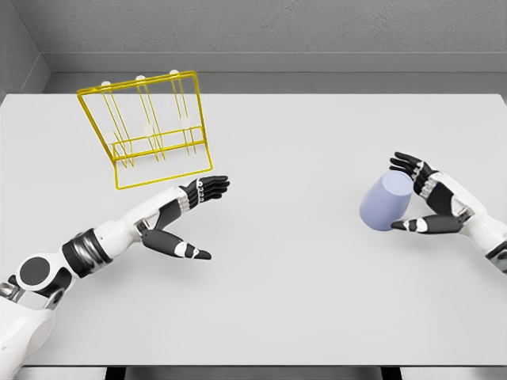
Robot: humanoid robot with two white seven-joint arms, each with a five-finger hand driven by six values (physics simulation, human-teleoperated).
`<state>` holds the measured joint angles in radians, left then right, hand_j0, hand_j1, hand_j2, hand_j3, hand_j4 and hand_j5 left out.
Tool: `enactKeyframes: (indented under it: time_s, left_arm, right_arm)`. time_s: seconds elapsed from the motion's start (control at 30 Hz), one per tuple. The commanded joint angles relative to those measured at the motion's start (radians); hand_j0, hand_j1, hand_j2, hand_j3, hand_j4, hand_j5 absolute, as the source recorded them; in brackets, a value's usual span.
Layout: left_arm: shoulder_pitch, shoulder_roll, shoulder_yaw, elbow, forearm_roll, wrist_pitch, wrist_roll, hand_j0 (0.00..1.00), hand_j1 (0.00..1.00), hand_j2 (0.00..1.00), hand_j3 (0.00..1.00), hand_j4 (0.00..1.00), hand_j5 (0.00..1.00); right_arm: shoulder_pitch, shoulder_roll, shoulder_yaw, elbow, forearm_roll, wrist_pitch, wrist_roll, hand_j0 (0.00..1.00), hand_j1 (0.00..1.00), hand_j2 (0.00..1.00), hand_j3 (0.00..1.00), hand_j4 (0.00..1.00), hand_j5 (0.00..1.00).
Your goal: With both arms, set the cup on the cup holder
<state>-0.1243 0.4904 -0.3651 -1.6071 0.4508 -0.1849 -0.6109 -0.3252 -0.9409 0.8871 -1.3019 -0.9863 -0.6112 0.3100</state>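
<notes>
Grey walls back the white desk [317, 301]. My right hand [424, 202] cups the tilted lavender cup [386, 202], fingers spread around it; my left hand [186, 218] is spread near the yellow cup holder [146, 131]. The cup looks light, rigid, slippery; grip its sides.

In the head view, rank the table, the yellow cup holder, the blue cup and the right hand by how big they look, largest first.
1. Table
2. Yellow cup holder
3. Blue cup and right hand: they look about alike, so I won't rank them.
</notes>
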Motion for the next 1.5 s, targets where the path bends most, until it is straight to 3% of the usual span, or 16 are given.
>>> enactKeyframes:
  time_s: [0.0,0.27,1.1,1.47]
  left_arm:
    - [0.000,0.000,0.002,0.003,0.006,0.001,0.000,1.00,1.00,1.00,1.00,1.00,1.00]
    - [-0.002,-0.018,0.003,0.038,0.005,0.001,0.000,1.00,1.00,1.00,1.00,1.00,1.00]
    - [-0.002,-0.029,0.003,0.044,0.005,-0.001,0.000,1.00,1.00,1.00,1.00,1.00,1.00]
    - [-0.002,-0.029,0.003,0.044,0.005,-0.001,0.000,1.00,1.00,1.00,1.00,1.00,1.00]
  right_arm:
    - [-0.002,0.005,0.000,0.000,0.003,0.000,0.003,1.00,1.00,1.00,1.00,1.00,1.00]
    - [-0.003,0.028,0.000,0.000,0.008,0.000,0.003,1.00,1.00,1.00,1.00,1.00,1.00]
    - [0.000,0.042,0.000,0.024,0.009,0.008,0.003,0.94,0.94,0.94,0.94,0.94,0.94]
    - [0.000,0.056,0.001,0.041,0.017,0.014,0.003,0.75,0.75,0.75,0.75,0.75,0.75]
